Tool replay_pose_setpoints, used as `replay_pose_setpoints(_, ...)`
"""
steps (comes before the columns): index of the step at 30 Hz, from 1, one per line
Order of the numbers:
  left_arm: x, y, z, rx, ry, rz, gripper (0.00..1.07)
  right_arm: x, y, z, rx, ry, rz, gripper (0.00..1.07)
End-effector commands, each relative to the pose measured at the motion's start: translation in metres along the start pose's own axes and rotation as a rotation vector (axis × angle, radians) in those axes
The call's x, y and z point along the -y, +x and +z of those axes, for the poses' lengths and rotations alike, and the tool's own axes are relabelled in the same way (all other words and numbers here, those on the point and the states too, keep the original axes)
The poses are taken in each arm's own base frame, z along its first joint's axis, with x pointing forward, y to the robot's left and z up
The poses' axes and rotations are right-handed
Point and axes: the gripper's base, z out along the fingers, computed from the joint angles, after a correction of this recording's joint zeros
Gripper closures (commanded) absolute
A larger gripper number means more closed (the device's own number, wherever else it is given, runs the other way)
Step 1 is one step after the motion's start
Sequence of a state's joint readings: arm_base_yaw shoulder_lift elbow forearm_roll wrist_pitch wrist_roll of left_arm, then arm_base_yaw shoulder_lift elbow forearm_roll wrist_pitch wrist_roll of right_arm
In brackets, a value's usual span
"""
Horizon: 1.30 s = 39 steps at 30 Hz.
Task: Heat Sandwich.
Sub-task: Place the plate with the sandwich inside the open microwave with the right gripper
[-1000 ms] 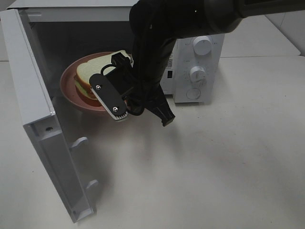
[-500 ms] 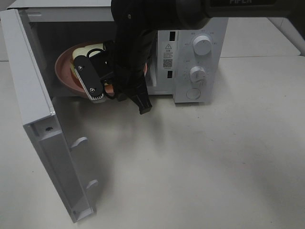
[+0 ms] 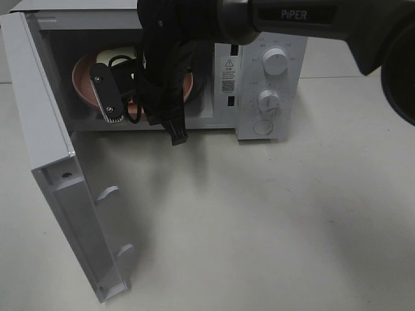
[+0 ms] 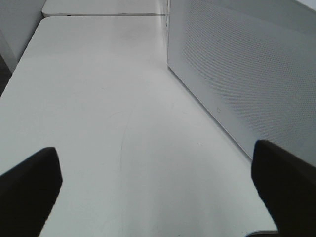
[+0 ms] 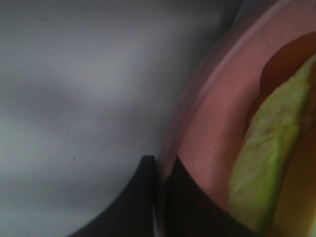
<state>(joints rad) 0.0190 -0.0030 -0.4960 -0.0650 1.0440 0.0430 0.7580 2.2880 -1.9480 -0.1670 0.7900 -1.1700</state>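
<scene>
Okay, left side first: the left gripper hovers over the bare white table, jaws spread wide with nothing between them. Its two dark fingertips sit at opposite edges of the left wrist view. A white perforated panel stands just beside it. This gripper doesn't show in the exterior high view.

Next, the microwave door is swung fully open and juts forward at the left of the microwave, its inner face turned toward the opening.

Inside the cavity is the round pink plate, toward the left half and near the front. The sandwich lies on that plate, inside the microwave. From above only a pale patch of bread peeks out behind the black arm. The right wrist view shows its pale green filling edge lying on the plate's pink surface.

The right arm reaches across from the upper right into the opening. The right gripper has its jaws pressed together on the plate's rim, one dark finger outside the rim and the other inside. Whether the plate rests on the cavity floor or is lifted, can't tell.

Right of the opening is the control panel with an upper knob and a lower knob. A round button sits below them.
</scene>
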Motion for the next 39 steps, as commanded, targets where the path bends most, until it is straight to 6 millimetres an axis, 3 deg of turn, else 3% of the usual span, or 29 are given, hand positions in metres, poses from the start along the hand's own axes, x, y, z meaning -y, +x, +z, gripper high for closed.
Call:
replay_pose_setpoints(1,0.000,0.002,-0.003,0.033,0.002,0.000,0.07,0.011,0.002,-0.002,-0.009,0.054,0.024,1.06)
replay_pose_setpoints(13,0.000,0.002,-0.003,0.033,0.002,0.000,0.07,0.021,0.016,0.011,-0.031,0.090,0.052,1.06)
replay_pose_setpoints(25,0.000,0.002,-0.003,0.033,0.002,0.000,0.07,0.020,0.016,0.019,-0.035,0.087,0.028,1.01)
replay_pose_setpoints(29,0.000,0.002,-0.003,0.033,0.002,0.000,0.07,0.020,0.016,0.019,-0.029,0.097,0.064,0.91)
replay_pose_setpoints(32,0.000,0.002,-0.003,0.033,0.002,0.000,0.07,0.020,0.016,0.019,-0.028,0.098,0.137,0.73)
replay_pose_setpoints(33,0.000,0.002,-0.003,0.033,0.002,0.000,0.07,0.020,0.016,0.019,-0.028,0.098,0.137,0.73)
replay_pose_setpoints(34,0.000,0.002,-0.003,0.033,0.002,0.000,0.07,0.020,0.016,0.019,-0.027,0.098,0.171,0.61)
replay_pose_setpoints(36,0.000,0.002,-0.003,0.033,0.002,0.000,0.07,0.020,0.016,0.019,-0.025,0.099,0.204,0.51)
replay_pose_setpoints(37,0.000,0.002,-0.003,0.033,0.002,0.000,0.07,0.020,0.016,0.019,-0.025,0.099,0.204,0.51)
replay_pose_setpoints(39,0.000,0.002,-0.003,0.033,0.002,0.000,0.07,0.020,0.016,0.018,-0.020,0.099,0.249,0.38)
